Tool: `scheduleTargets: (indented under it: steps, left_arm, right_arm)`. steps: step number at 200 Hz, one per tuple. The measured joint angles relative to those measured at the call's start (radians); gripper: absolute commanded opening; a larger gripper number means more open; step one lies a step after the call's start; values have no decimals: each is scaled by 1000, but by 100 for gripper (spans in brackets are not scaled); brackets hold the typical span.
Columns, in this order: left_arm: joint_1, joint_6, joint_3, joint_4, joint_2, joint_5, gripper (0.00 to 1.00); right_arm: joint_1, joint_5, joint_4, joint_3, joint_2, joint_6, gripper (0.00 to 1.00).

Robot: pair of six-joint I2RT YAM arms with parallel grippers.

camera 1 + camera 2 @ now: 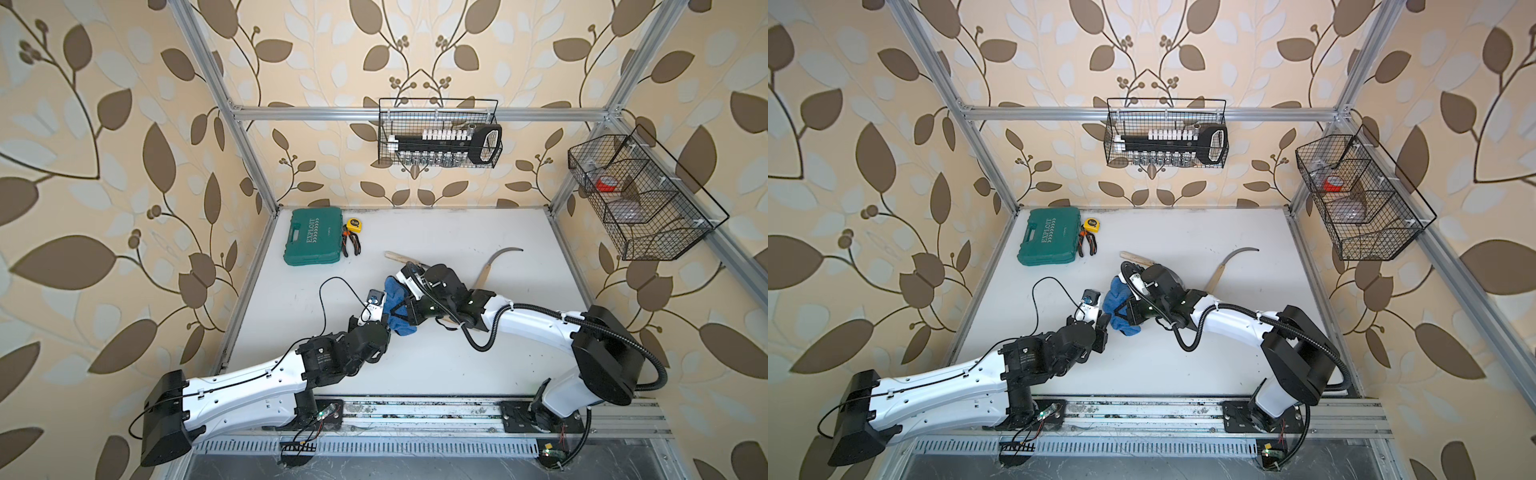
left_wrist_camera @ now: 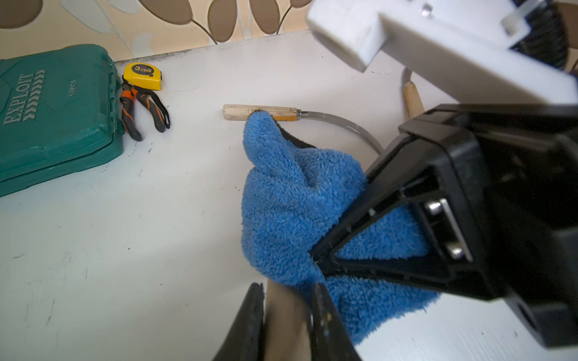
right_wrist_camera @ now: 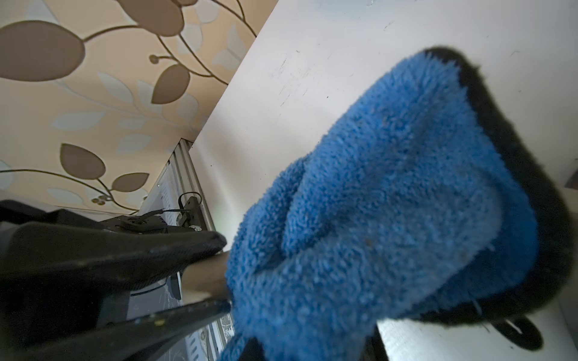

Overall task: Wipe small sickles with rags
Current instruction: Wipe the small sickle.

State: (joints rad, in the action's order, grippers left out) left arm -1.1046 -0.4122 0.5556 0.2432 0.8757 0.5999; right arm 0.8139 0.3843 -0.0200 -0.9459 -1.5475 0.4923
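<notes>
L gripper clamped on a sickle by its handle mid-table, R gripper pinched shut on blue rag hiding the blade; risk: rag snags on curved edge & pulls free, or handle twists in L's grip.

At far left corner of white desk: shut green tool case, with yellow tape measure and orange-handled pliers just beside it. On rear rail: wire basket holding black socket rack. On right-hand frame: second wire basket, red roll in one compartment.
</notes>
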Motion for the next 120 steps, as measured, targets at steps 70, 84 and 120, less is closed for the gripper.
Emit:
scheduleTargets:
  steps: [70,84,120]
  left_arm:
    - [0,46,0,-70,72,-1,0]
    - [0,61,-3,-93,82,9,0]
    - [0,116,-38,-175,98,11,0]
  right_arm:
    - [-120,-286,150,13,211,-10,0]
    - [-150,-376,203,13,210,-6,0]
    - [-233,-523,302,8,150,-4,0]
